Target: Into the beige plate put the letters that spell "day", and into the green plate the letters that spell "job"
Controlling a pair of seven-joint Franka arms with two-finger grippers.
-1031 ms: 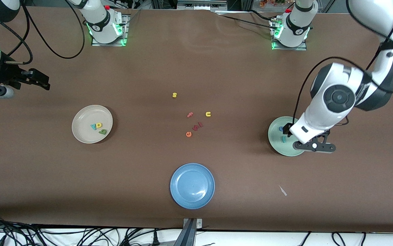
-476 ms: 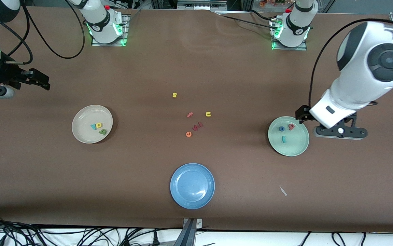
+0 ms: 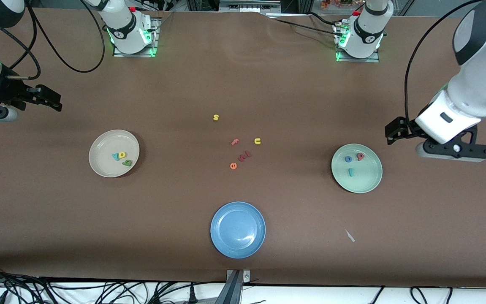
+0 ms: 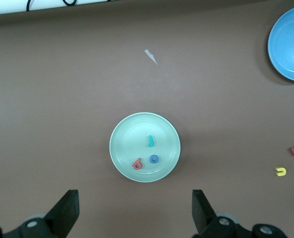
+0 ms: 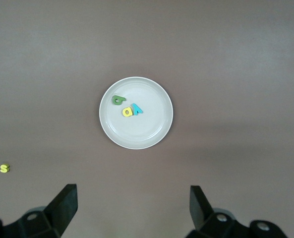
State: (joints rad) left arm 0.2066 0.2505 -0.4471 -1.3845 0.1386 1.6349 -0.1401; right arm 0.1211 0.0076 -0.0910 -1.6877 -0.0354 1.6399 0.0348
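Observation:
The beige plate [image 3: 103,147] [image 5: 147,131] holds the yellow "d" [image 3: 122,155] [image 5: 128,111], green "a" [image 3: 127,162] [image 5: 118,100] and teal "y" [image 3: 116,156] [image 5: 136,109]. In the green plate [image 3: 365,179] [image 4: 132,139] lie the teal "j" [image 3: 351,172] [image 4: 150,141], blue "o" [image 3: 348,159] [image 4: 153,159] and pink "b" [image 3: 360,156] [image 4: 137,164]. My left gripper [image 3: 395,130] [image 4: 135,210] hangs open and empty over bare table beside the green plate. The right gripper [image 3: 50,100] [image 5: 132,208] waits open and empty at the right arm's end of the table.
Loose letters lie mid-table: a yellow "s" [image 3: 215,117], pink "f" [image 3: 234,142], yellow "u" [image 3: 257,141], orange "e" [image 3: 233,166] and dark red pieces [image 3: 245,156]. A blue plate [image 3: 237,229] sits nearest the front camera. A white scrap [image 3: 349,235] lies near the green plate.
My left arm has risen off the green plate and swung toward its own end of the table, uncovering the pink "b" in the plate. The right arm has not moved.

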